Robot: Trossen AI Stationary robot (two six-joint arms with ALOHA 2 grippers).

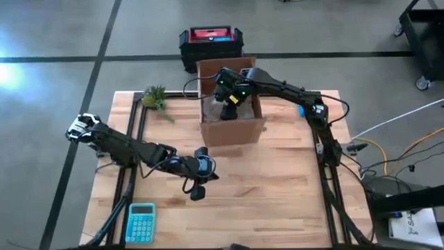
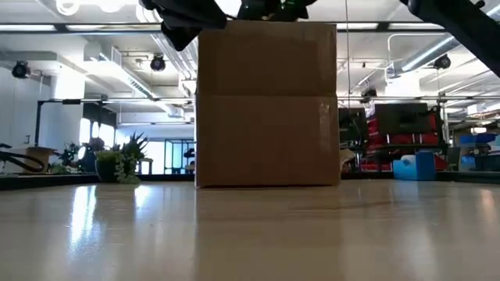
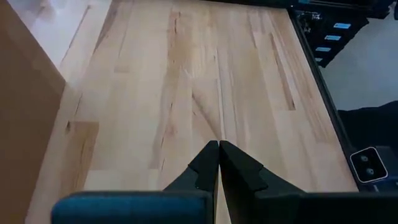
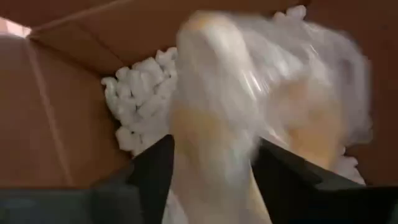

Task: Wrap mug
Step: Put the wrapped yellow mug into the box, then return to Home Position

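The right claw (image 1: 229,104) reaches from the right side of the counter (image 1: 277,187) into the open top of a cardboard box (image 1: 232,130) that stands at the counter's far middle. In the right wrist view its two dark fingers (image 4: 152,171) sit on either side of a wrapped mug (image 4: 249,106), a yellowish shape covered in clear, crinkled plastic film, and pinch it between them. The bundle hangs inside the box, above a bed of white packing peanuts (image 4: 140,106) that lie against the brown inner walls. The wrist picture is blurred, so the mug's handle and exact tilt cannot be made out.

The left claw (image 1: 197,189) hovers over bare wood near the middle of the counter, in front of the box and apart from it. In the left wrist view its fingertips (image 3: 208,163) are pressed together with nothing between them, pointing along the light wooden planks, with a side of the box at the picture's edge.

From the low view the box (image 2: 267,105) shows as a tall brown block with a horizontal seam across its face, resting flat on the counter; dark arm parts cross above its top edge.

A small green potted plant (image 1: 155,97) stands at the far left corner of the counter, left of the box. A turquoise calculator (image 1: 141,222) lies at the near left corner. Beyond the counter, on the floor behind the box, sits a black crate with a red lid (image 1: 211,40).
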